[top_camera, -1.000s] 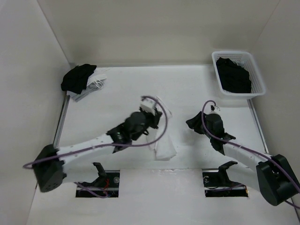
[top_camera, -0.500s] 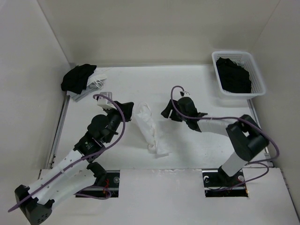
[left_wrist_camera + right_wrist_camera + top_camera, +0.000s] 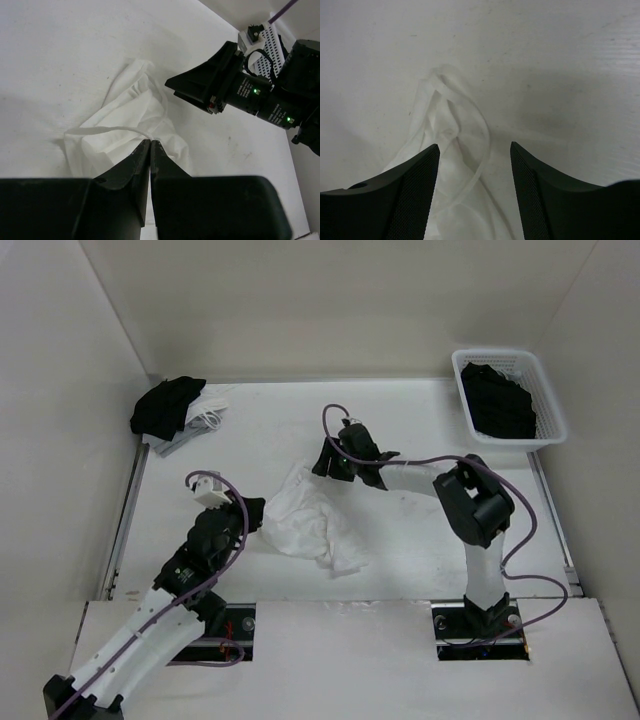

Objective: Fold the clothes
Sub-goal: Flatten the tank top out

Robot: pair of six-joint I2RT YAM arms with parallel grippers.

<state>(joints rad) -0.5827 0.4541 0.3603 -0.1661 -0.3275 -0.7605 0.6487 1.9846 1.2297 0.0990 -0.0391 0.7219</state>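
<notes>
Spreading step: left claw (image 3: 150,142) clamped on crumpled camisole (image 3: 310,525); right claw (image 3: 474,146), jaws apart, hovers over its far edge. Next, probably: pinch there, pull flat.

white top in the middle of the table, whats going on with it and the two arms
The two arms are folding the white camisole, which lies crumpled in the middle, not folded yet. The left gripper is shut, pinching its edge near a strap. The right gripper is open, poised over the far end without gripping. A black bundle sits far left and a basket of black clothes far right.
</notes>
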